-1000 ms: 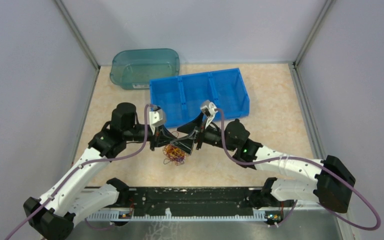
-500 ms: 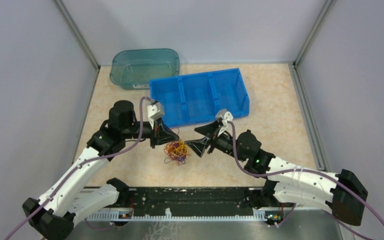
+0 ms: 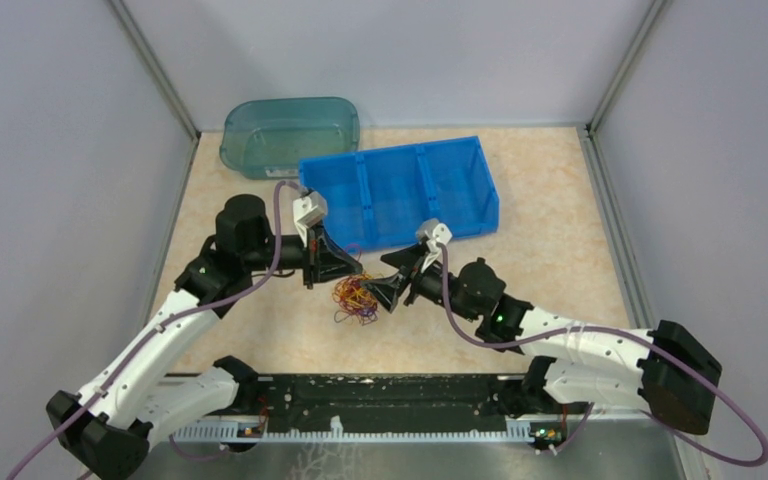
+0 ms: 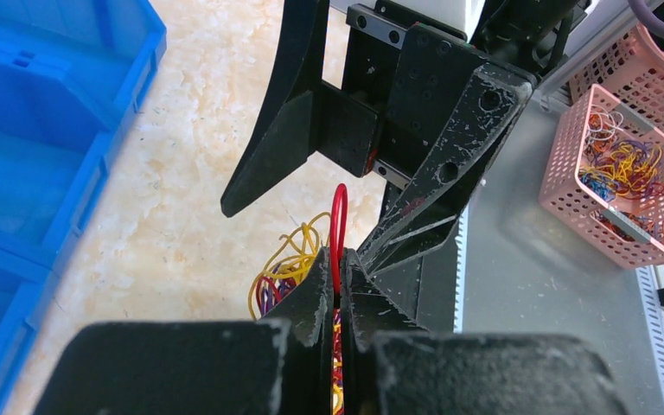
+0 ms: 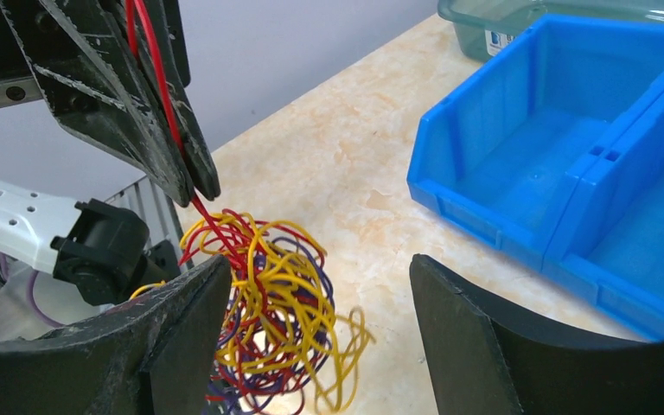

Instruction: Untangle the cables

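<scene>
The cables [image 3: 355, 298] are a small curly clump of red, yellow and purple wires hanging just over the table. My left gripper [image 3: 350, 268] is shut on a red cable [image 4: 339, 220], whose loop sticks out past its fingertips [image 4: 322, 270]. The clump [image 5: 277, 320] dangles from that red strand below the left gripper [image 5: 197, 183]. My right gripper [image 5: 320, 272] is open, its jaws wide on either side of the clump; its left finger [image 5: 181, 328] touches the wires. In the left wrist view the right gripper [image 4: 298, 229] faces me closely.
A blue divided bin [image 3: 305, 195] stands just behind the grippers, with a teal tub [image 3: 290, 135] further back left. A black rail [image 3: 380, 400] runs along the near edge. A pink basket [image 4: 571, 147] of more wires sits off the table.
The right gripper drew back to the right, then came in again around the clump, still open. The left gripper kept its hold and shifted slightly away from the near edge.
</scene>
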Action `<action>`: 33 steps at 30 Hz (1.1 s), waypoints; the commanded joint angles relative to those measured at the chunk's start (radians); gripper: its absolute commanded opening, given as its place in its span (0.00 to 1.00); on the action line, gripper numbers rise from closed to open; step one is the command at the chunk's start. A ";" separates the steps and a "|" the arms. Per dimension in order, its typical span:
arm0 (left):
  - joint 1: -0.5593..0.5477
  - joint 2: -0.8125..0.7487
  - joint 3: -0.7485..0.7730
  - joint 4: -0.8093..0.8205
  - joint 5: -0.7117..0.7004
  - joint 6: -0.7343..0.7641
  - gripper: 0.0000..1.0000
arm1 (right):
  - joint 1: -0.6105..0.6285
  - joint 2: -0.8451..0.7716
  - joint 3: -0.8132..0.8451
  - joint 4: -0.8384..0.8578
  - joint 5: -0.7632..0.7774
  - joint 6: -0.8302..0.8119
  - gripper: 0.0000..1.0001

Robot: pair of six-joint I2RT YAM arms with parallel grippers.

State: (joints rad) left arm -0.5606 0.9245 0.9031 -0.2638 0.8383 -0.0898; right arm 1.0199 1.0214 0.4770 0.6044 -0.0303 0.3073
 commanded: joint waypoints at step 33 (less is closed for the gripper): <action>-0.004 0.049 0.204 0.104 0.131 -0.133 0.00 | 0.135 0.348 0.045 0.467 0.266 -0.086 0.72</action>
State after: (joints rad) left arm -0.5606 0.9710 1.0306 -0.1936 0.9371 -0.2131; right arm 1.1370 1.3464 0.5430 0.9760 0.2295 0.2066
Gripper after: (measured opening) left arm 0.016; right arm 0.718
